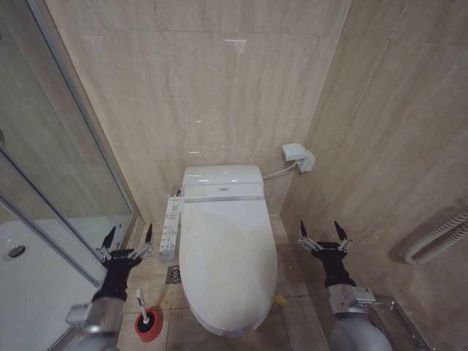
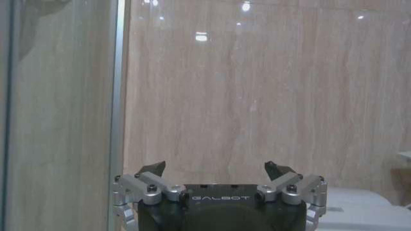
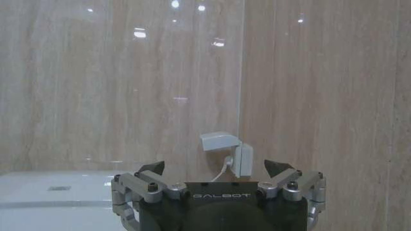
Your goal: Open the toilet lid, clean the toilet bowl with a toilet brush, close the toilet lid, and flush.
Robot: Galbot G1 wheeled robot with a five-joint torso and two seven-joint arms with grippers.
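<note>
The toilet lid (image 1: 227,256) is a smooth white oval lying shut over the toilet bowl, which is hidden beneath it. The toilet brush (image 1: 142,303) stands with its white handle upright in a small red cup (image 1: 148,326) on the floor, left of the toilet's front. My left gripper (image 1: 129,237) is open, held up left of the lid and above the brush, and its fingers (image 2: 152,169) face the wall. My right gripper (image 1: 324,232) is open on the lid's right side with nothing between its fingers (image 3: 278,168).
A long white button panel (image 1: 170,228) runs along the toilet's left side, with a floor drain (image 1: 174,274) by it. A glass shower door (image 1: 51,183) and a white shower tray (image 1: 29,285) stand at left. A wall socket box (image 1: 297,156) and white hose (image 1: 439,238) are at right.
</note>
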